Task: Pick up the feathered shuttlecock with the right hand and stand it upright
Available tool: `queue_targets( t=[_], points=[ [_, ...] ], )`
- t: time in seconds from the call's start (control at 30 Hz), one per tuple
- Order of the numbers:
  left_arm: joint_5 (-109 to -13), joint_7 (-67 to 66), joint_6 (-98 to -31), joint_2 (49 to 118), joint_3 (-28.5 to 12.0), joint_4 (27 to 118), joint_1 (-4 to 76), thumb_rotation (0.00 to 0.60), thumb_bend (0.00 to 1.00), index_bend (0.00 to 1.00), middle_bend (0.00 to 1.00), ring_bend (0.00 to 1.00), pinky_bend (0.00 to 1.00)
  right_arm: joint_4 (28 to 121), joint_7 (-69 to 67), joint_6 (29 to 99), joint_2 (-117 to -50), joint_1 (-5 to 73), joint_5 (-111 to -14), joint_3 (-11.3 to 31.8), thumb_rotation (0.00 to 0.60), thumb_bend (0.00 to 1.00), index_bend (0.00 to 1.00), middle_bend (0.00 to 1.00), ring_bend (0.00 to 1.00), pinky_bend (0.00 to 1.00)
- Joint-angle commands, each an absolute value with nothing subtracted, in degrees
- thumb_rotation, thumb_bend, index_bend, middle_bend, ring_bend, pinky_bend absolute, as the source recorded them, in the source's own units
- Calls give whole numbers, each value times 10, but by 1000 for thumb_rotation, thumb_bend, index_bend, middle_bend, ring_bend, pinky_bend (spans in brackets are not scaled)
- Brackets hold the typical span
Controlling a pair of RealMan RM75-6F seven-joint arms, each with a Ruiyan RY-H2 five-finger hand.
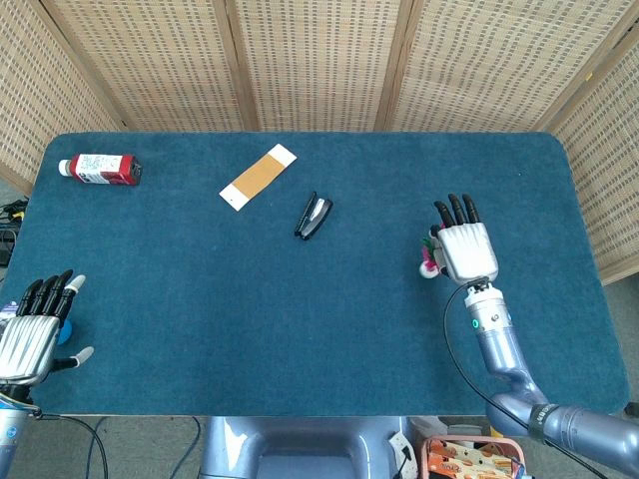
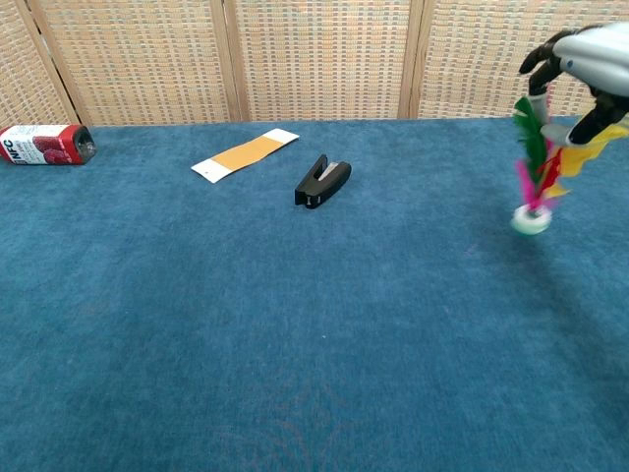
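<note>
The feathered shuttlecock [image 2: 536,172] hangs upright in the air at the right, its white base [image 2: 532,220] pointing down and its green, pink and yellow feathers up. My right hand [image 2: 582,57] grips the feather tips from the side. In the head view the right hand [image 1: 467,249] covers most of the shuttlecock [image 1: 429,261], which peeks out at its left edge. My left hand [image 1: 34,327] rests open at the table's front left corner, far from it.
A black stapler [image 2: 322,181] lies mid-table, an orange-and-white strip [image 2: 245,154] behind it, and a red bottle [image 2: 44,144] on its side at the far left. The blue table [image 1: 200,299] ends well to the right of the right hand.
</note>
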State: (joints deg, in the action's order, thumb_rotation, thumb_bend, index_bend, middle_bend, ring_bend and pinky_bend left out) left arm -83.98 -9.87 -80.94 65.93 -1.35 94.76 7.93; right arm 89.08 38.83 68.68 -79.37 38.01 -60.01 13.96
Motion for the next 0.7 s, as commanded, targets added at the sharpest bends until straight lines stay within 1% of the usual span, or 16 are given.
queue_targets(
  t=[0.03, 0.4, 0.7],
  points=[
    [-840, -100, -810, 660, -13, 948, 79, 600, 12, 0, 0, 0, 0, 883, 412, 707, -793, 379, -604, 139, 600, 449, 595, 134, 0, 28],
    [-841, -100, -811, 660, -13, 948, 79, 600, 12, 0, 0, 0, 0, 862, 405, 687, -807, 378, -581, 130, 600, 448, 595, 135, 0, 28],
    [-841, -101, -811, 660, -14, 948, 79, 600, 12, 0, 0, 0, 0, 862, 407, 690, -812, 379, -585, 127, 600, 448, 595, 135, 0, 28]
  ],
)
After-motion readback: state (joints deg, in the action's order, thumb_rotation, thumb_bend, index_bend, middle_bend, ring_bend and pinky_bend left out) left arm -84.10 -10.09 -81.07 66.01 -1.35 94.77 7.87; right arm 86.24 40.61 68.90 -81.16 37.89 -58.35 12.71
